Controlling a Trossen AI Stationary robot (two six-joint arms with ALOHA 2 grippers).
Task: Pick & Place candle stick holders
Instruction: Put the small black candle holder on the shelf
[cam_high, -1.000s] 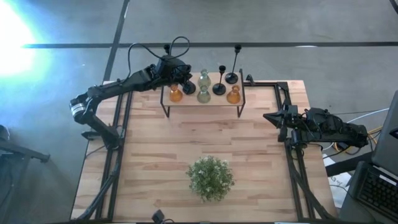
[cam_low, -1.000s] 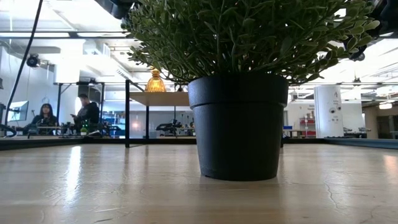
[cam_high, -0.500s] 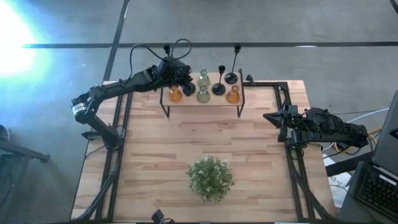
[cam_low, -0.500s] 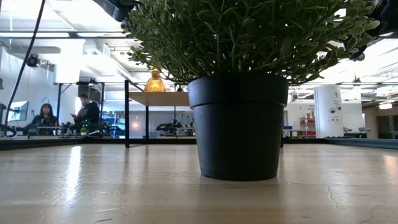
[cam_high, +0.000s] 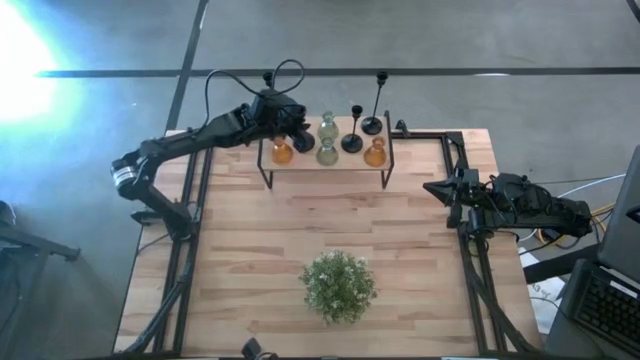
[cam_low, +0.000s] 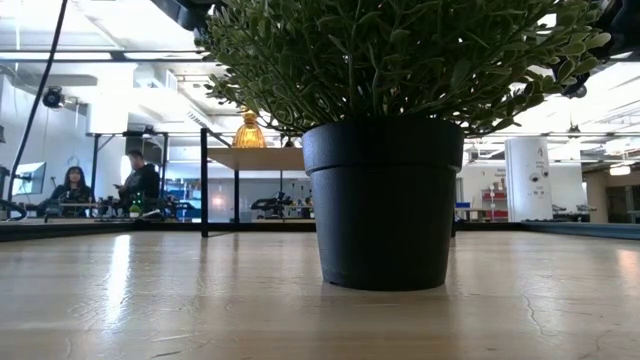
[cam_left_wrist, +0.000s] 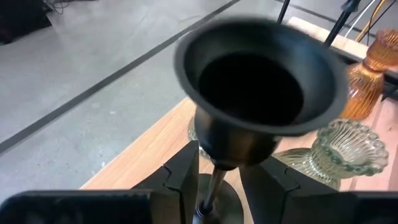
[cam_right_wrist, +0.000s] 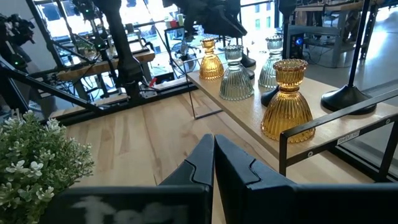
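A raised wooden shelf stands at the table's far edge and carries the holders. On it are two amber glass holders, two pale green glass ones, a short black one and a tall black one. My left gripper is open at the shelf's left end. Its fingers stand on either side of the thin stem of another black holder, which stands upright on its base. My right gripper is shut and empty at the table's right edge.
A bushy green plant in a black pot stands at the table's near middle and fills the low view. Black frame rails run along both table sides. People sit in the room beyond the table.
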